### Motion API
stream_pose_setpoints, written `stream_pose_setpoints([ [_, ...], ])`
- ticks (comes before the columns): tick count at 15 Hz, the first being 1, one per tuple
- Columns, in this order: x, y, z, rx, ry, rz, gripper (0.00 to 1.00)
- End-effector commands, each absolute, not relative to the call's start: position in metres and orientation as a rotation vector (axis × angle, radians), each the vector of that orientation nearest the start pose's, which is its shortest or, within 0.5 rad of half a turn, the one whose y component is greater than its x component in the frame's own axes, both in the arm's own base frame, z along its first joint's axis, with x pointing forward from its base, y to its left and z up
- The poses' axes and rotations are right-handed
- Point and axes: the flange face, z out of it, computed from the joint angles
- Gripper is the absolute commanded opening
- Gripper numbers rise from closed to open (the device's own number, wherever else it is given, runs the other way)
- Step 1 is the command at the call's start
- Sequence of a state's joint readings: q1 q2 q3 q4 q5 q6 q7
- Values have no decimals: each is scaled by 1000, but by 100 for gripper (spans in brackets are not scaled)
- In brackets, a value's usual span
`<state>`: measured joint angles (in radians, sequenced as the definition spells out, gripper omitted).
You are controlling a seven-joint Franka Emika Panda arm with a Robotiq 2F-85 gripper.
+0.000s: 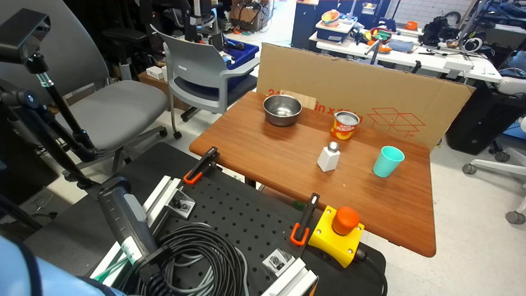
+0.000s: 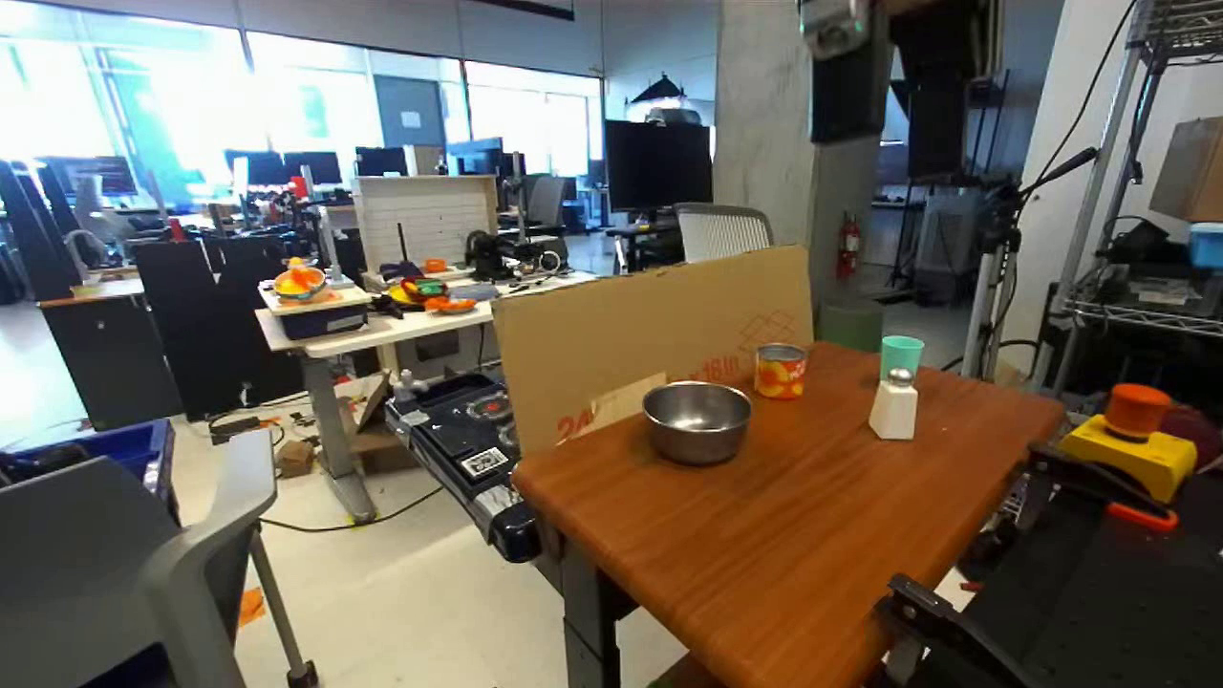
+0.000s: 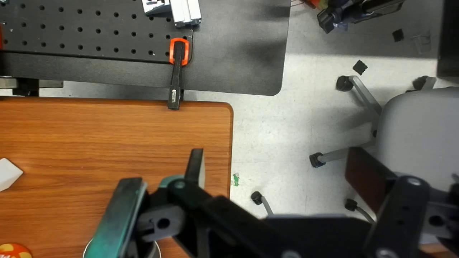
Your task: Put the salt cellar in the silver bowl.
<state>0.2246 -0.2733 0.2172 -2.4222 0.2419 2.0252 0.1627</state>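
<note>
The salt cellar, white with a silver top, stands upright on the wooden table; it also shows in an exterior view and, cut off, at the left edge of the wrist view. The silver bowl stands apart from it near the cardboard; it shows again in an exterior view. In the wrist view only a bit of the bowl's rim shows behind the gripper. My gripper is open and empty, above the table's end, away from the cellar.
An orange can and a teal cup stand on the table. A cardboard wall runs along one long side. Black clamps and a yellow emergency stop box sit at the opposite side.
</note>
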Motion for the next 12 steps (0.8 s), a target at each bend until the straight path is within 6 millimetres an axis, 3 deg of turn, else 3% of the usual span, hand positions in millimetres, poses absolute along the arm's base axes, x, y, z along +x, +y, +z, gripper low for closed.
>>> stream_pose_setpoints([
  [1,389,199,400,-3015,-222,251,100],
  [4,395,185,394,-3044,-142,228,100],
  [7,406,153,388,-3074,-13,191,100],
  [12,430,66,365,-3101,348,185,100],
])
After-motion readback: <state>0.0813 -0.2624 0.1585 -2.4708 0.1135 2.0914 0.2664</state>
